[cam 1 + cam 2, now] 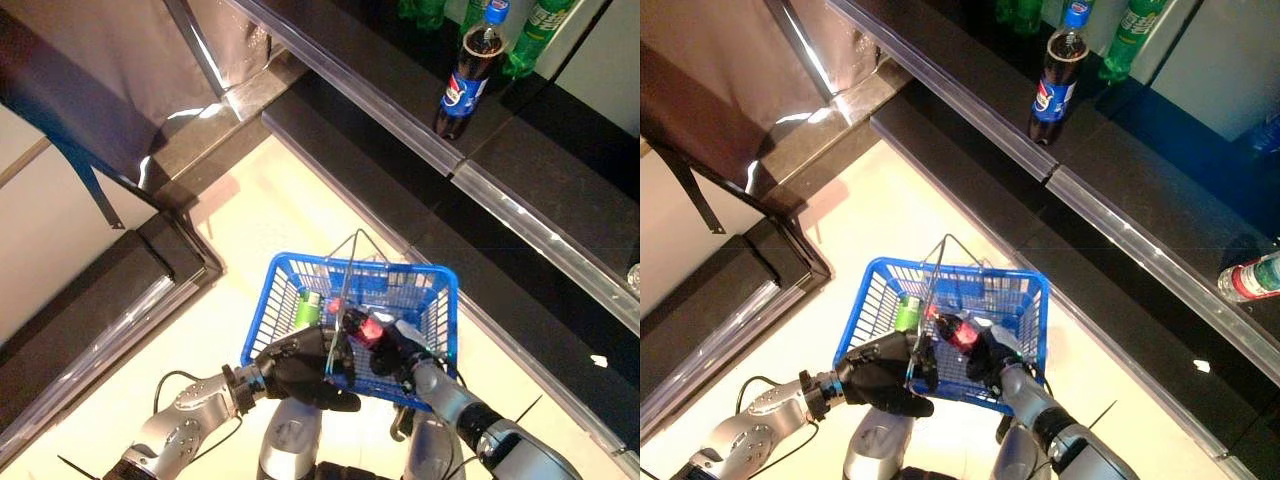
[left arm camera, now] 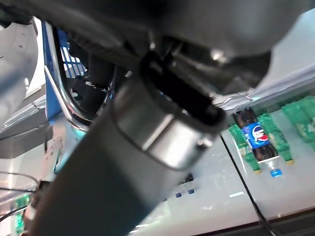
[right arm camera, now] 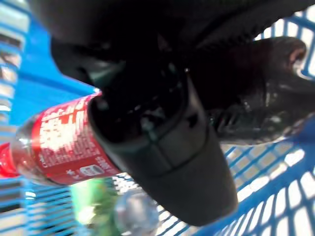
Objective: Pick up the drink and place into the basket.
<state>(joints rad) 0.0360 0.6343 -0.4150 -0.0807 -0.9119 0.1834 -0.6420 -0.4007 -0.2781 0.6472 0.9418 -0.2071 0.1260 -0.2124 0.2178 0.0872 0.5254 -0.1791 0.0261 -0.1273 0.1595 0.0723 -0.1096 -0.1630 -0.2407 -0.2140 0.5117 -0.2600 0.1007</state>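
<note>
My right hand (image 1: 395, 352) is clamped on the red-labelled cola bottle (image 3: 59, 142), low inside the blue wire basket (image 1: 420, 285) at lower centre, ready to drop. My left hand (image 1: 300, 365) grips the basket's metal handle (image 1: 345, 275) to hold it steady.

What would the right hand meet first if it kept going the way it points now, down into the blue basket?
Probably the green bottle lying in the blue basket, just beyond the red-labelled bottle the right hand grips; depth is unclear, so it might reach the basket floor instead.
</note>
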